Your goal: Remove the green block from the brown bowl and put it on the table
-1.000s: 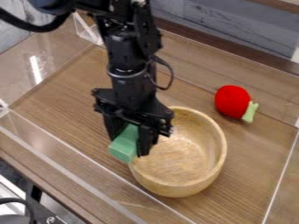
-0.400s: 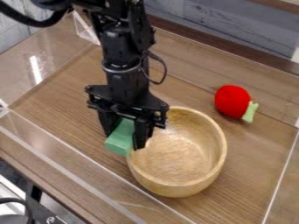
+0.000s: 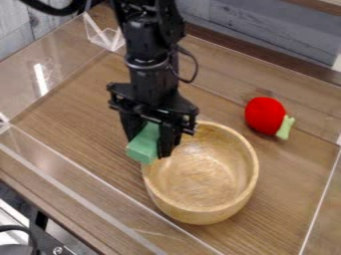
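The wood-grain tabletop (image 3: 70, 118) is stretching beneath the round tan wooden bowl (image 3: 201, 177). My black gripper (image 3: 158, 139) is hovering at the bowl's rim, its fingers pinching the flat green block (image 3: 144, 145) (tilted, I'm noticing), beside the bowl's upper-left edge. The red ball (image 3: 266, 116) is resting beyond the bowl, to its upper right.

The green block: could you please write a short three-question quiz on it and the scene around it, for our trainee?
1. What holds the green block?
2. True or false: the red ball lies inside the brown bowl.
3. Fill in: the tabletop is made of ____-grain material.

Key: 1. The gripper, shut on it. 2. False; it lies on the table, outside the bowl. 3. Wood.
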